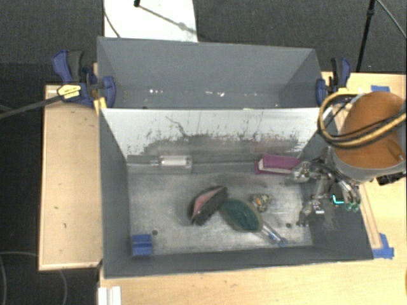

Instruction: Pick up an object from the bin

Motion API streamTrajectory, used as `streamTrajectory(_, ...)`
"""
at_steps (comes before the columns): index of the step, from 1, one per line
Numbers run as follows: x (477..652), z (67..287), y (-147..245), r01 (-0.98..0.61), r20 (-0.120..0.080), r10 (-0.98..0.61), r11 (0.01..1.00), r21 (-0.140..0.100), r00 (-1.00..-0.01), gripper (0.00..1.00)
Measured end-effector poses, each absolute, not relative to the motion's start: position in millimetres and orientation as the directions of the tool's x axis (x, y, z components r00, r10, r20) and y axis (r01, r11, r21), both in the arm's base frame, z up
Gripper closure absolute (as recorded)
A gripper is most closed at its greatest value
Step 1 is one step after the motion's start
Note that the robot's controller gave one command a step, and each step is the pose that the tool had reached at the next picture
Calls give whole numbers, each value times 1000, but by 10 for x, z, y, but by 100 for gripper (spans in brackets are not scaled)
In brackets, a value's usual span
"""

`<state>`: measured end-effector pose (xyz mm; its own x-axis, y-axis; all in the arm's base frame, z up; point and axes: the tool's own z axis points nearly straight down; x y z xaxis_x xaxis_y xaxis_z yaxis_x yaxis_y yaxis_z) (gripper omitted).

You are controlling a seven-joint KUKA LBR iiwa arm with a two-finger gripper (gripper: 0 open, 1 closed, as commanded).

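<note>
- The gripper (308, 216) is low over the right end of the bin (114, 189) floor, close to the right wall. It hangs from the orange-covered wrist, which enters from the right.
- Gripper state: it cannot be told whether it is released or clenched. No thing can be made out in its grasp.
- Below the gripper the grey floor is bare and scuffed.
- Nearest thing, rear: a flat purple block (278, 164) lies against the foot of the back wall, just left of the wrist's upper part.
- Nearest thing, front: a thin clear pen-like piece with a blue tip (272, 235) lies on the floor to the gripper's left, apart from it.
- A small mottled piece (259, 201) lies further left, near the floor's middle.
- A dark green oval (240, 215) lies beside it and touches a dark shell-shaped thing with a pink face (206, 205).
- A clear tube (173, 162) lies along the back wall, left of centre.
- A blue block (141, 245) sits in the front left corner, well apart from the gripper.
</note>
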<state>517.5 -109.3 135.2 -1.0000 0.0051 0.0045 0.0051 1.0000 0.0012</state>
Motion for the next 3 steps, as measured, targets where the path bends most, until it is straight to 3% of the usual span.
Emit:
streamTrajectory(1,5105,708,52,-110,-8,-110,994,1,-994,0)
streamTrajectory(2,5127,741,11,-108,-14,-108,994,-1,-994,100)
streamTrajectory(3,4885,2352,-240,-370,-8,-370,929,-4,-929,100)
